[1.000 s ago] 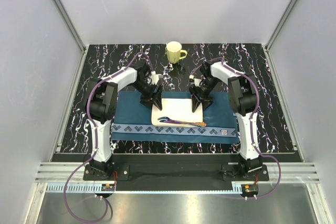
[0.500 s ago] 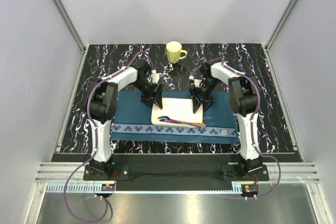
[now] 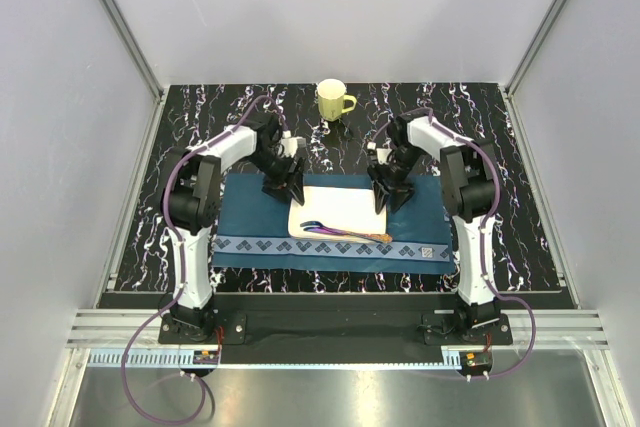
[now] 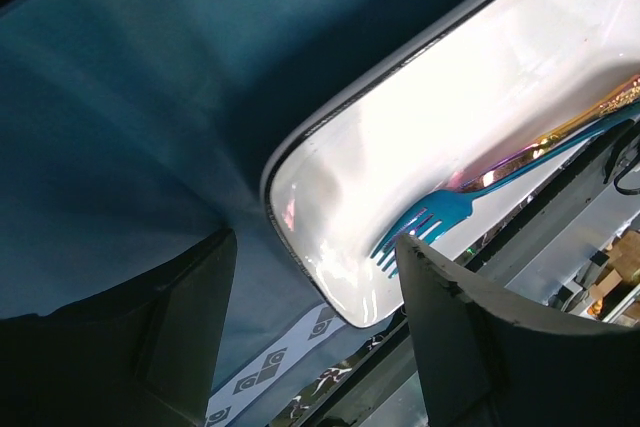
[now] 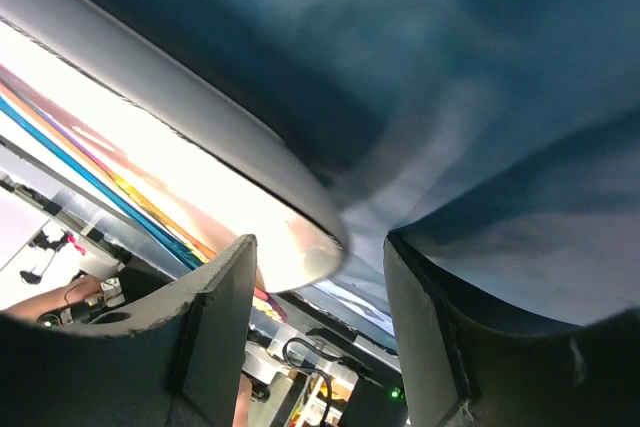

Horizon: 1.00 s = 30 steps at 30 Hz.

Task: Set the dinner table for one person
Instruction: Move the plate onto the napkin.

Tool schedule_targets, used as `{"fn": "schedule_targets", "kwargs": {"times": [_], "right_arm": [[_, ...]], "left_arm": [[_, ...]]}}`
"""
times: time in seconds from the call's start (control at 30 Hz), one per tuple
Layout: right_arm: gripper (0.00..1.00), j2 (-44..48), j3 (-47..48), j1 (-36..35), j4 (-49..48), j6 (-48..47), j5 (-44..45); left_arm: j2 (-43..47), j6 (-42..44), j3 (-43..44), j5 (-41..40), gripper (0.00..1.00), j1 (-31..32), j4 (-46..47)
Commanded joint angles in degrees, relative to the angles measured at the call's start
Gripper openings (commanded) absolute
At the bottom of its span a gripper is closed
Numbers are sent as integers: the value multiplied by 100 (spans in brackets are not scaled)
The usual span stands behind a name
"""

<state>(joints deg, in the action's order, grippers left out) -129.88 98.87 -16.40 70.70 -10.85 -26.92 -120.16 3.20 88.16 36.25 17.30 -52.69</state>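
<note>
A white rectangular plate (image 3: pixel 340 207) lies on the dark blue placemat (image 3: pixel 250 217) on the black marbled dinner table (image 3: pixel 520 197). A blue fork (image 3: pixel 318 228) and a gold-and-purple utensil (image 3: pixel 365 235) lie across the plate's near edge. My left gripper (image 3: pixel 289 194) is open at the plate's far left corner. In the left wrist view the gripper (image 4: pixel 315 322) straddles the corner of the plate (image 4: pixel 450 117), by the fork (image 4: pixel 440 215). My right gripper (image 3: pixel 386 201) is open at the right edge. In the right wrist view the gripper (image 5: pixel 320 322) has the plate's corner (image 5: pixel 150 137) between its fingers.
A yellow mug (image 3: pixel 333 100) stands at the back middle of the table, behind the placemat. Grey walls close in the table on the left, right and back. The placemat has a pale patterned border (image 3: pixel 330 247) along its near edge.
Both grippers have drawn slightly outward from the plate, the right one more clearly to the right. The plate and cutlery have not moved.
</note>
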Motion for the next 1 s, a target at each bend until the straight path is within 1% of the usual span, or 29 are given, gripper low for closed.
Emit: {"fn": "schedule_targets", "kwargs": {"times": [0.0,0.3,0.4,0.53,0.6,0.67,0.7,0.77,0.8,0.9,0.93,0.97], "right_arm": [[61,332,62,198,-170,-40,389],[60,315,80,296,-276,39,398],[54,280,106,296,-293,101,293],[48,253,176,296,-285,136,187],[43,227,203,296,-276,145,169],[40,227,220,287,-284,145,152],[39,209,220,296,-284,153,143],[37,209,238,287,-276,162,82],[37,192,238,287,-276,171,64],[35,165,282,287,-276,171,-6],[35,157,299,278,-267,171,-33],[35,156,308,278,-249,162,-59]], "left_arm": [[362,119,96,-144,69,-69,74],[353,119,96,-206,69,-95,74],[335,128,105,-180,69,-95,74],[318,128,114,-180,69,-95,83],[309,128,114,-162,68,-95,83],[309,128,114,-153,64,-95,92],[309,128,114,-153,55,-95,83],[291,128,114,-127,46,-95,83],[274,119,131,-127,38,-95,92],[239,119,149,-127,38,-104,83],[247,119,149,-136,43,-104,92],[247,111,158,-136,46,-104,92]]}}
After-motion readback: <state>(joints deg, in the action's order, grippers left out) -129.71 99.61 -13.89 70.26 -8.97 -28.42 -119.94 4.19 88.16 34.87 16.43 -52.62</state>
